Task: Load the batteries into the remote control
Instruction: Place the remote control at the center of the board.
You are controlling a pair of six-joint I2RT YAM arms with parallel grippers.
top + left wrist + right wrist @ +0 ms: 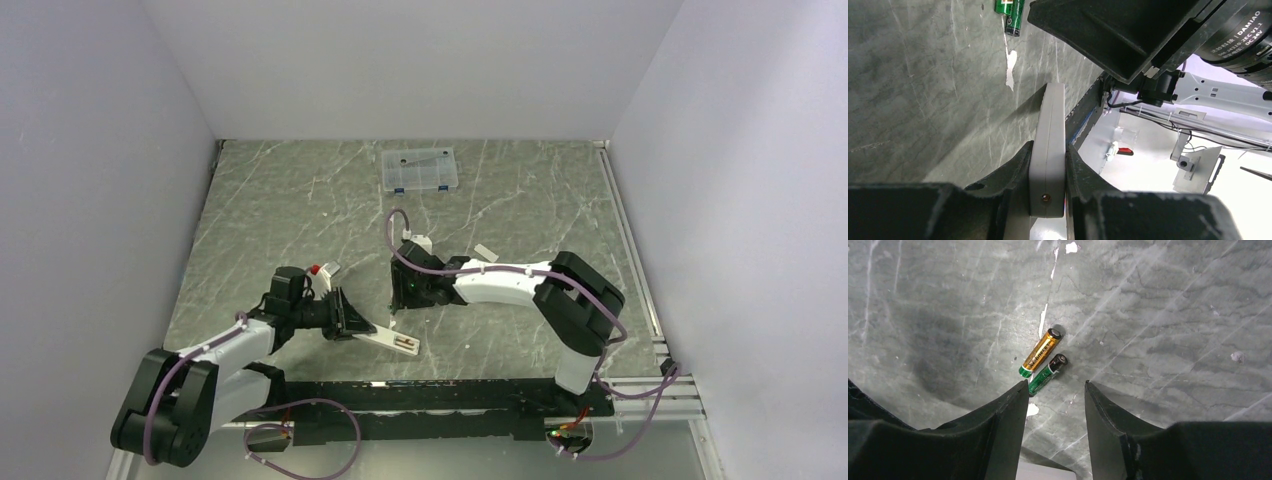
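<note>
Near the table's (300, 200) front edge, the left gripper (1048, 155) pinches the remote (385, 338) by its sides. Mid-table, the right gripper (1055, 387) hangs spread above two batteries (1039, 354) lying side by side. I cannot tell what the box (430, 178) at the far edge holds.

Tabletop (300, 200) with a dark grey-green stone pattern, crossed by thin white veins and marked by small white chips. Plain pale walls enclose it on three sides: back wall (420, 60), left wall (90, 200), right wall (750, 180). A metal rail (628, 250) runs along the right edge. The light is even and shadows are soft.
</note>
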